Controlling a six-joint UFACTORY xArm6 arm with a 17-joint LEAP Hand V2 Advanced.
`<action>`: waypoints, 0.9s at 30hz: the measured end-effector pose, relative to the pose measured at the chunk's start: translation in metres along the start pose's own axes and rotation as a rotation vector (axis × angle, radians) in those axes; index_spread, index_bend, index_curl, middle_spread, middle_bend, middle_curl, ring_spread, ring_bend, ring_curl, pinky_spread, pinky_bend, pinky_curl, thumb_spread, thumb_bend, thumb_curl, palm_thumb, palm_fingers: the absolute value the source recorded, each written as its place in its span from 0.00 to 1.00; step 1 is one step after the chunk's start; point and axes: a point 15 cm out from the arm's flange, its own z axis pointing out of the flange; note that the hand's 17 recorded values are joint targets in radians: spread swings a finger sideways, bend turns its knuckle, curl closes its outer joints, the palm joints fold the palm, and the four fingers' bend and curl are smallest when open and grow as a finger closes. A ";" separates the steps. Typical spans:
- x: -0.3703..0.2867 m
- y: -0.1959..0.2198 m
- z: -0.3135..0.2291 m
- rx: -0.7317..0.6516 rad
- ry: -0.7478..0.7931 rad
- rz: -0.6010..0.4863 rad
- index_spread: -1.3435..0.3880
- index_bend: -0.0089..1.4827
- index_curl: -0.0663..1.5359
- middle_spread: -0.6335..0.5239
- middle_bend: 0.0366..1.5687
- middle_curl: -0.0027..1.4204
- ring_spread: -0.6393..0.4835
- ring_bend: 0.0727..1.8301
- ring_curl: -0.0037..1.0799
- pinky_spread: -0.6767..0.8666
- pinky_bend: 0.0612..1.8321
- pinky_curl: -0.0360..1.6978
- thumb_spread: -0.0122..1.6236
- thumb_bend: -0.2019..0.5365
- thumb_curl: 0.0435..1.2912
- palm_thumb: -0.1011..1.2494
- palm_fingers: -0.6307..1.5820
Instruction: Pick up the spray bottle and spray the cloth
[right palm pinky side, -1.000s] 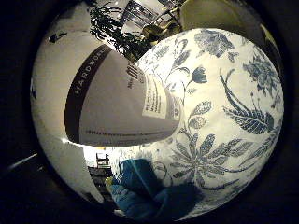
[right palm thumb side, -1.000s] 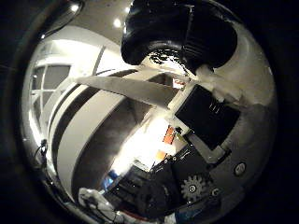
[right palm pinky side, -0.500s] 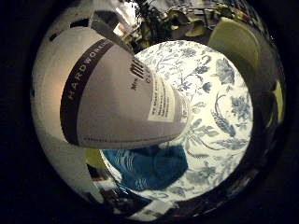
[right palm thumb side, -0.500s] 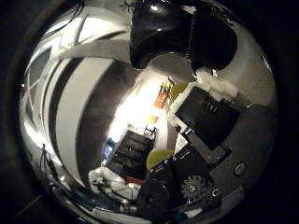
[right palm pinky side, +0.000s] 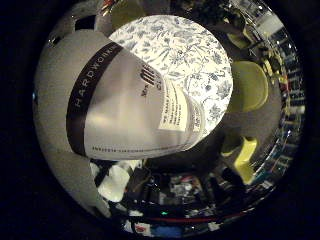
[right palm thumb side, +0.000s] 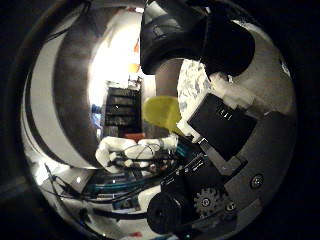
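The spray bottle (right palm pinky side: 130, 100) is a white bottle with a dark band and a printed label. It fills much of the right little finger side palm view, close against the palm. In the right thumb side palm view its pale body (right palm thumb side: 60, 100) runs along one side, with its black spray head (right palm thumb side: 185, 40) beside it. My hand (right palm thumb side: 225, 130) shows as white and black parts, its fingers curled round the bottle. The bottle is held well above the round table with a blue floral tablecloth (right palm pinky side: 190, 60). The blue cloth is not in view.
Yellow-green chairs (right palm pinky side: 250, 85) stand around the table, and one shows in the thumb side view (right palm thumb side: 162, 110). Dark shelving (right palm thumb side: 120, 105) and room clutter lie beyond. A white object (right palm thumb side: 130, 150) stands low in the room.
The views have pulled up and away from the table, which now looks smaller and farther. The blue cloth has left the picture. The bottle stays fixed against the palm.
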 end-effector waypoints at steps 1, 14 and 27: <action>-0.004 0.000 0.003 -0.041 0.036 -0.009 0.67 0.81 0.50 0.48 0.90 0.46 0.38 0.72 0.74 0.34 0.54 0.87 0.41 0.25 0.67 0.85 0.80; -0.040 -0.019 0.019 -0.247 0.490 0.118 0.67 0.81 0.50 0.48 0.90 0.46 0.38 0.72 0.75 0.34 0.53 0.88 0.42 0.25 0.68 0.83 0.80; -0.065 -0.030 0.098 -0.323 0.612 0.232 0.66 0.79 0.51 0.48 0.90 0.46 0.37 0.72 0.75 0.33 0.53 0.87 0.47 0.25 0.67 0.81 0.80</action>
